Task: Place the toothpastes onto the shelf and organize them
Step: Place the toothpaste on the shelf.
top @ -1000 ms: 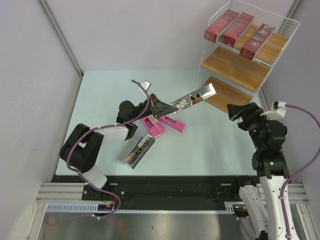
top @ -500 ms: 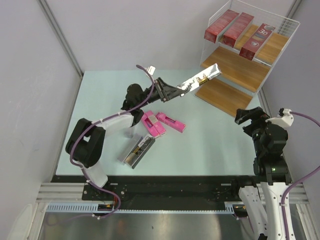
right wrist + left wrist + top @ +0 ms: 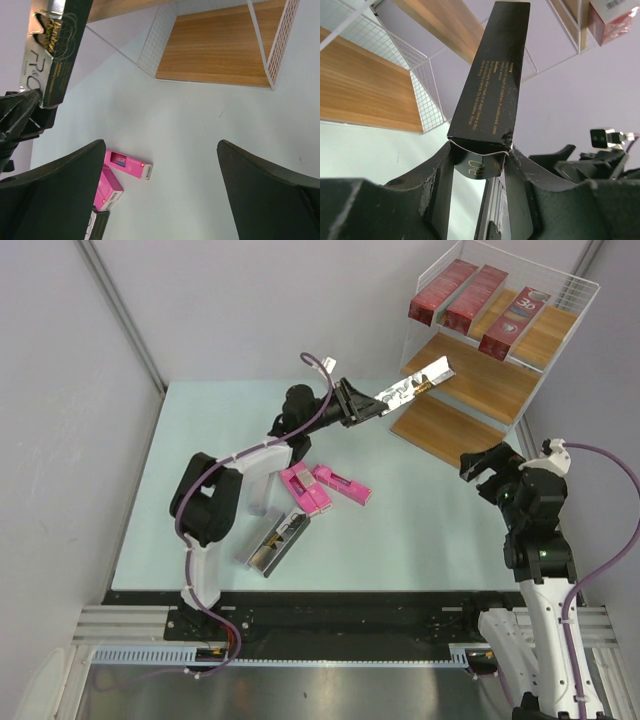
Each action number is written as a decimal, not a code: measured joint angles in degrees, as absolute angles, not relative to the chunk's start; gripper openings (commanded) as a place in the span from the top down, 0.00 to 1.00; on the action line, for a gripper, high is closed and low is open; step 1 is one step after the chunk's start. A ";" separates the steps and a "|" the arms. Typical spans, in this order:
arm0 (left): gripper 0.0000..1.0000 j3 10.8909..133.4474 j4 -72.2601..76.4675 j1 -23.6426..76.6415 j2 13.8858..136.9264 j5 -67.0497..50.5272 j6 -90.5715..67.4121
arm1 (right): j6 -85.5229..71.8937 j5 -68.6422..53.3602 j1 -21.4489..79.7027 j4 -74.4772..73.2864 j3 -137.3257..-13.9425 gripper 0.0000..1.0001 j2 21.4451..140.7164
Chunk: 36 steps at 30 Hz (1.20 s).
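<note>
Red cartons (image 3: 470,295) are shelved, left gripper (image 3: 368,405) clamps a silver carton (image 3: 415,386) at the shelf (image 3: 470,380), right gripper (image 3: 487,462) gapes empty, pink cartons (image 3: 308,490) lie unshelved.

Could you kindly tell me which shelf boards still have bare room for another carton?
On the white wire shelf, the middle wooden board and bottom board are bare. Its top board is crowded: three dark red cartons fill most of it, leaving a strip by the right wall. The left gripper holds the silver-grey carton near the middle board's front.
</note>
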State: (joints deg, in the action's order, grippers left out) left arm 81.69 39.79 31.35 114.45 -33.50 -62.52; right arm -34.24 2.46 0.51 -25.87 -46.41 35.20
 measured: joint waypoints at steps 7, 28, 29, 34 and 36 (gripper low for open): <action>0.91 90.15 38.28 33.06 120.27 -31.16 -63.51 | -33.61 2.00 0.51 -25.87 -48.27 0.00 34.92; 0.90 113.51 26.41 37.71 131.02 -16.08 -68.23 | -32.93 0.99 0.51 -26.46 -48.47 0.00 34.02; 0.90 115.33 24.97 37.71 131.81 -15.55 -68.45 | -32.93 0.99 0.51 -26.52 -48.47 0.00 33.91; 0.89 123.00 18.06 37.69 134.89 -12.99 -68.62 | -32.91 0.99 0.51 -27.42 -48.47 0.00 33.12; 0.88 123.24 16.67 37.69 134.89 -12.12 -68.60 | -32.91 0.99 0.51 -27.70 -48.47 0.00 32.84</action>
State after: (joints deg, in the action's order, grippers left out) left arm 123.24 16.67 37.69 134.89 -12.12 -68.60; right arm -32.91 0.99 0.51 -27.70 -48.47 32.84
